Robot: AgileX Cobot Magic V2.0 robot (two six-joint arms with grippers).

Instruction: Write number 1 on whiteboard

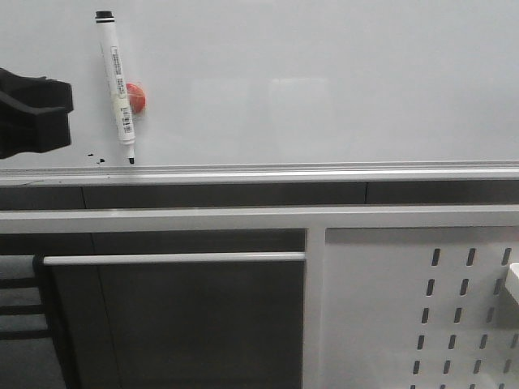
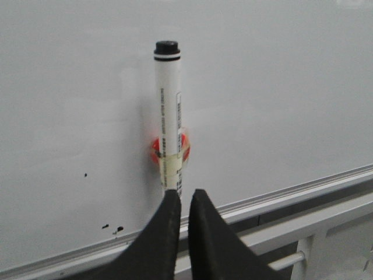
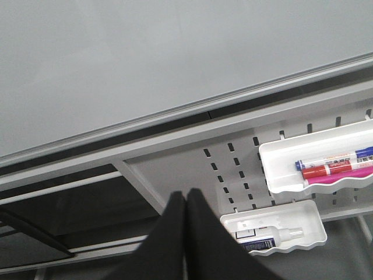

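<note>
The whiteboard [image 1: 324, 81] fills the upper front view above its silver rail [image 1: 324, 172]. A white marker [image 1: 116, 77] with a black end hangs on it nearly upright. It is taped to a red round holder [image 1: 136, 97], and its black tip points down just above the rail. No number 1 is in view; only tiny black specks [image 1: 96, 156] lie left of the tip. My left gripper [image 1: 71, 111] hovers left of the marker, apart from it. In the left wrist view that gripper [image 2: 183, 192] is shut and empty, facing the marker [image 2: 168, 111]. My right gripper [image 3: 186, 192] is shut and holds nothing.
A white perforated panel [image 1: 454, 308] hangs below the board at right. On it are a tray with coloured markers [image 3: 326, 166] and a tray holding a small bottle [image 3: 274, 233]. A horizontal metal bar [image 1: 174, 258] crosses the dark space under the rail.
</note>
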